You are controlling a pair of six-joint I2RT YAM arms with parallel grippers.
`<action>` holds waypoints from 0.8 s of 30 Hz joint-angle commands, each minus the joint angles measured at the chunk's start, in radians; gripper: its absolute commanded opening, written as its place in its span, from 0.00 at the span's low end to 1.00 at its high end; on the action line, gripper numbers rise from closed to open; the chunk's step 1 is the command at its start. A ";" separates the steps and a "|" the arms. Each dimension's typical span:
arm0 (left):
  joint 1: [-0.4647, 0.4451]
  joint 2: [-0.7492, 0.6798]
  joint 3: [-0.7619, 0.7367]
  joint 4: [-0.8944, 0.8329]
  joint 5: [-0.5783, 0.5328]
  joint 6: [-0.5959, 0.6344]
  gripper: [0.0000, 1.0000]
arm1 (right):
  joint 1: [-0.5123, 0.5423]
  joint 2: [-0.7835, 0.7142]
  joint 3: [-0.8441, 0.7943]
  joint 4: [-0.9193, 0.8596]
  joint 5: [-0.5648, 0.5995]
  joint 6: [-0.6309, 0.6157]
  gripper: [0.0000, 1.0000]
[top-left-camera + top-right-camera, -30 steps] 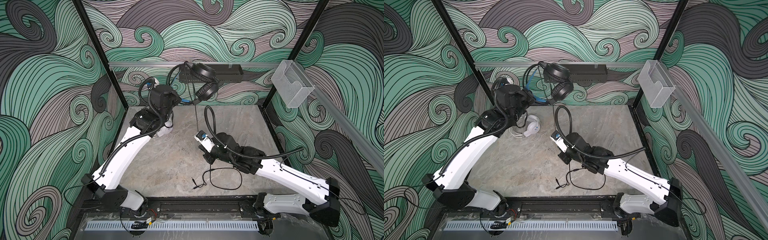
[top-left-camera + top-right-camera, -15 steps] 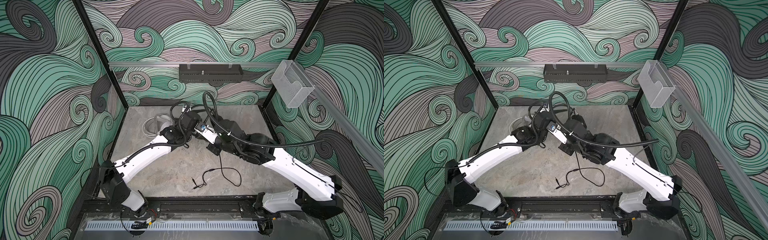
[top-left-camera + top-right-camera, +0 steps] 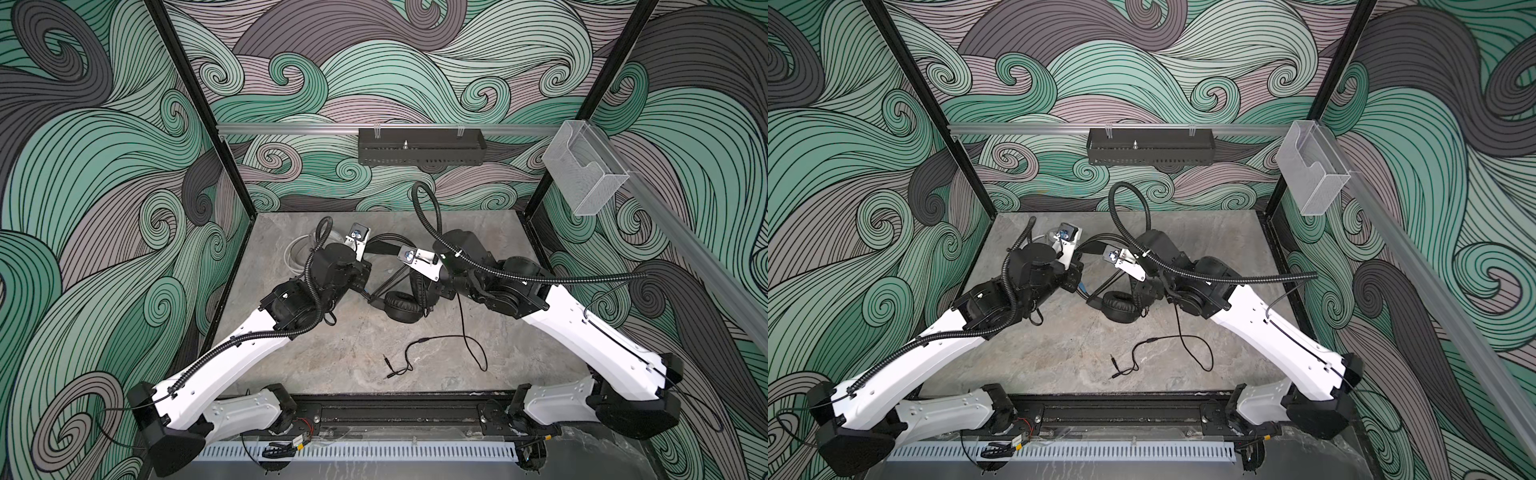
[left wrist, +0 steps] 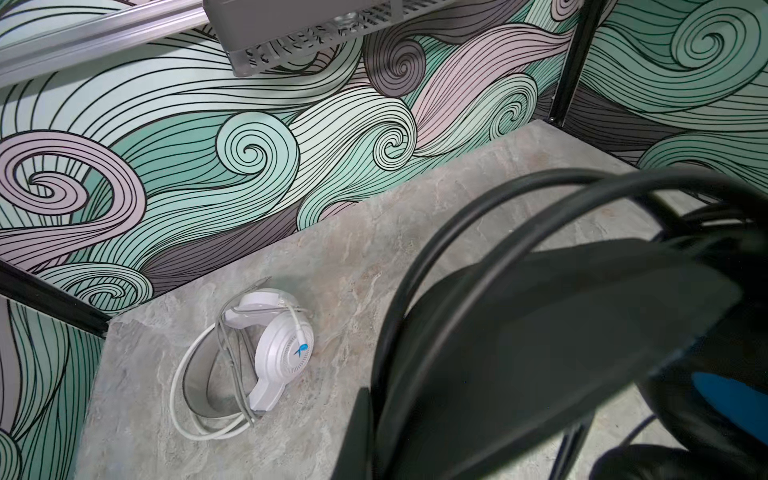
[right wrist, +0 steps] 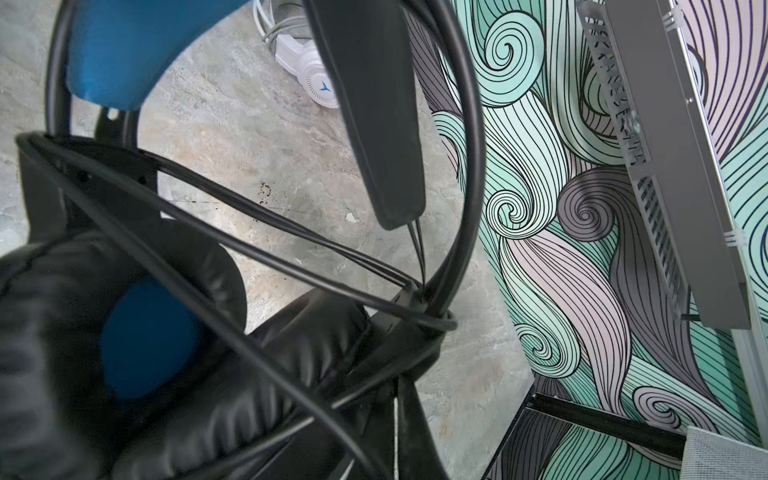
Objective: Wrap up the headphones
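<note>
loose cord end: nearest you, the tail of the black cord (image 3: pixel 420 340) lies in a slack squiggle on the grey surface (image 3: pixel 332 353). Its plug tips are free and one strand climbs up toward your right arm.
right fingers (image 3: pixel 436 291): pressed together. As far as I can see they're pinching that black cord just beside the headset, but the tips are mostly hidden behind it.
black headset (image 3: pixel 401 306): mid-surface, between your two wrists. One padded cup faces up, and the headband with its blue lining arches toward the back wall. In the right wrist view, cord strands cross over the cushions (image 5: pixel 257 353).
left fingers (image 3: pixel 365 289): clamped tight too. It looks like they've got the headset's frame, on the side away from your right arm.
white headset (image 4: pixel 282 353): lying in the far left corner of the surface, well apart from the black one. In both top views it's half hidden behind your left arm. Its pale cord (image 4: pixel 176 386) loops round it.
black tray (image 3: pixel 419 151): hangs on the back-wall rail, above the surface.
clear holder (image 3: pixel 582 178): on the right-hand rail, far right.
</note>
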 commanded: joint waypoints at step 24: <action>0.001 0.045 0.121 -0.201 0.152 0.085 0.00 | 0.040 -0.151 -0.147 0.192 0.287 -0.300 0.10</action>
